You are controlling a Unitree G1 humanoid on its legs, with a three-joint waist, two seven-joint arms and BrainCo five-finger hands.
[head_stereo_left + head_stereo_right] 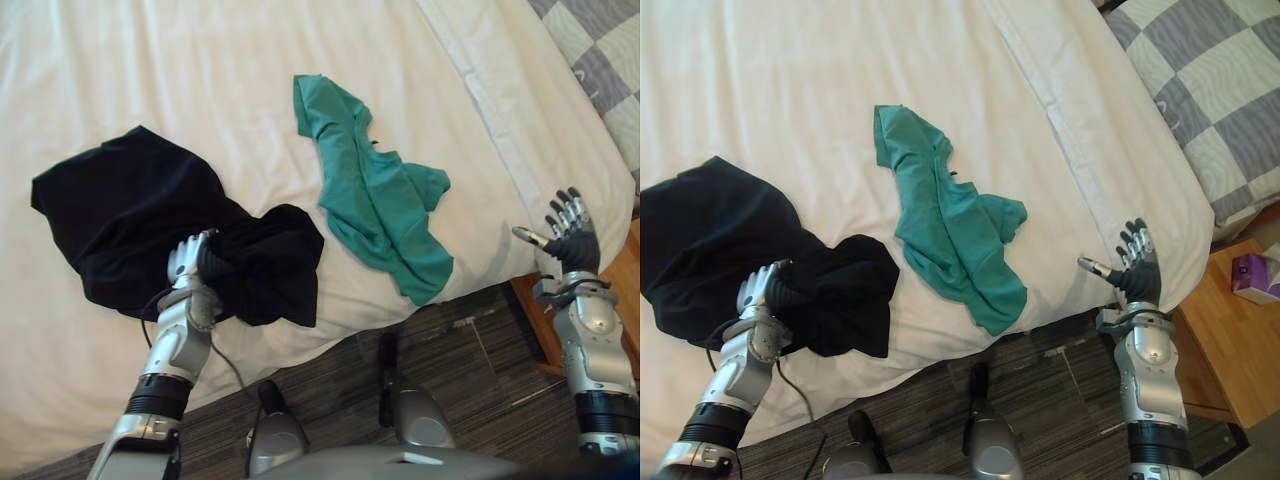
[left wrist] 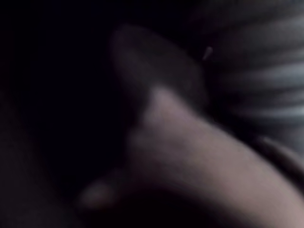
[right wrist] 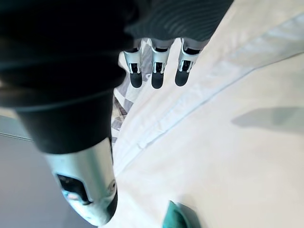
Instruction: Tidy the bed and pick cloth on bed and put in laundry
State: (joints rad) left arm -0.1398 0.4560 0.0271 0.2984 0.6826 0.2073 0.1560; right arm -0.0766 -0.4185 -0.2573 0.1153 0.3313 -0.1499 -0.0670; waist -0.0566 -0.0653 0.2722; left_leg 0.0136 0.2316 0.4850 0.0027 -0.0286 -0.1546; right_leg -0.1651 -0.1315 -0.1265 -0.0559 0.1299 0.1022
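Observation:
A black cloth (image 1: pixel 130 215) lies crumpled on the white bed (image 1: pixel 200 70) near its front edge, on the left. My left hand (image 1: pixel 190 262) sits in its bunched right part, fingers curled into the fabric; the left wrist view is dark with cloth. A green cloth (image 1: pixel 375 190) lies spread in the middle of the bed, one end near the front edge; a corner of the green cloth (image 3: pixel 173 218) shows in the right wrist view. My right hand (image 1: pixel 1137 268) hovers at the bed's front right corner, fingers (image 3: pixel 156 71) straight and apart, holding nothing.
A grey-and-white checked blanket (image 1: pixel 1210 90) covers the bed's far right. A wooden nightstand (image 1: pixel 1230 340) with a purple box (image 1: pixel 1252 275) stands right of the bed. Dark striped carpet (image 1: pixel 940 400) runs along the bed's front edge.

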